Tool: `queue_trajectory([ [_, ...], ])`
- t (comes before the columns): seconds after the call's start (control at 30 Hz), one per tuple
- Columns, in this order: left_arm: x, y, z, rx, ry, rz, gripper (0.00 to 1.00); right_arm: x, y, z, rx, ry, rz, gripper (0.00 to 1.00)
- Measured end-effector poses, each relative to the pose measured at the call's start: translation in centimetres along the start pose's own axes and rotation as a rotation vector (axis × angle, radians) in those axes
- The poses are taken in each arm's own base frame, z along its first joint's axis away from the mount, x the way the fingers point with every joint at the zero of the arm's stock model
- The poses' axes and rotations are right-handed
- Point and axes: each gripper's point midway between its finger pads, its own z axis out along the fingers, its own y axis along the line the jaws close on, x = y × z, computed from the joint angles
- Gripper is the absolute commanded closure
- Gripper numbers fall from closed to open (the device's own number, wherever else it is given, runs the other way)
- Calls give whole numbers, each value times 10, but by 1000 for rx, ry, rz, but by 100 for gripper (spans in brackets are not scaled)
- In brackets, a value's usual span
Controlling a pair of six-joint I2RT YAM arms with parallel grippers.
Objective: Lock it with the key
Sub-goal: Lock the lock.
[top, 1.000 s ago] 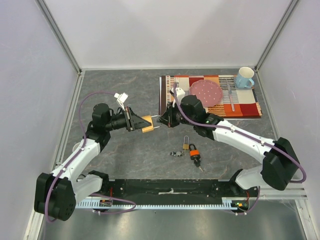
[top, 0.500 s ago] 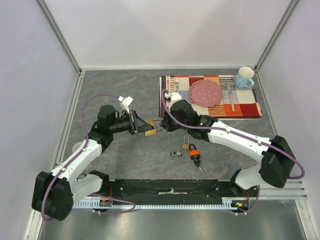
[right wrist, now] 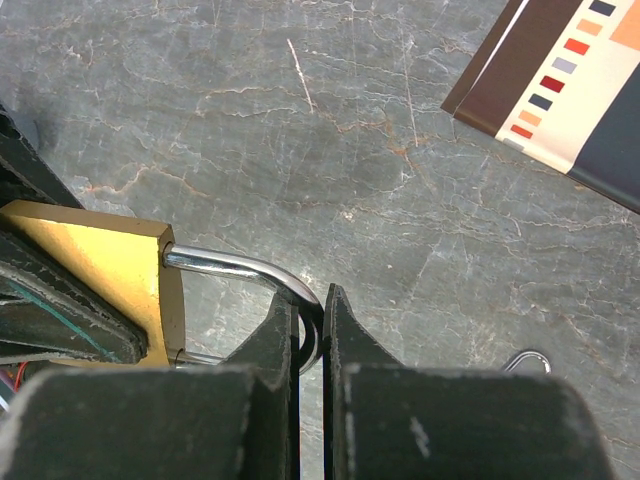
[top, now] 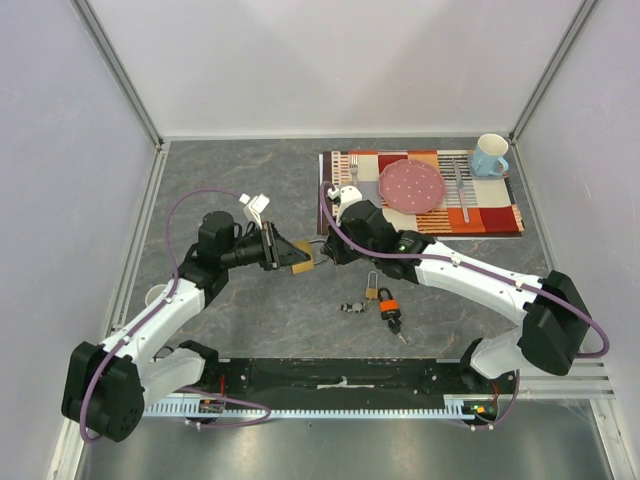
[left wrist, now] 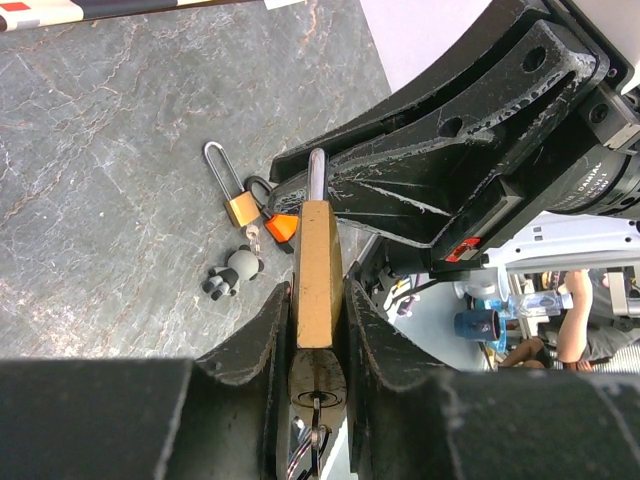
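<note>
Brass body and steel bow: the padlock [left wrist: 318, 260] hangs in the air between the two arms, above the left-centre of the table [right wrist: 350, 150] and touching nothing on it. The left gripper [top: 288, 255] is clamped on the flat sides of the body, with the keyhole end facing back toward its wrist. The right gripper [right wrist: 311, 315] is pinched tight on the bend of the shackle [right wrist: 235, 265], jaws nearly together.

Both shackle legs run toward the body, but I cannot tell whether the free leg is seated and latched. Something dark sits at the keyhole in the left wrist view; whether that is a key I cannot tell either. On the table below lie a small padlock [left wrist: 240, 205], an orange padlock [left wrist: 281, 226] and a panda charm [left wrist: 232, 272], close together.

The step in hand looks like closing the shackle into the body. To do it well:
- push straight along the shackle legs, so the free leg meets its hole squarely
- let the left arm hold firm as the anvil; a soft wrist there would let the body twist in the jaws
- keep the pinch on the crown of the bend, where the round steel is least likely to roll out sideways
- afterwards the lock will want turning so the keyhole is reachable
</note>
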Motion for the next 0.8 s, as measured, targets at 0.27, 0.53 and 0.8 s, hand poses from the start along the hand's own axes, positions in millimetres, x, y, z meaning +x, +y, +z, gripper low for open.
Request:
queue_trajectory([
  [0.27,2,0,4,-22,2,11,98,2,0,0,-1,7,-14,100],
  [0.53,2,0,10,-33,17,23,98,4,-2,2,7,12,-17,100],
  [0.8,10,12,22,-79,52,3,98,16,-14,12,62,51,-22,100],
])
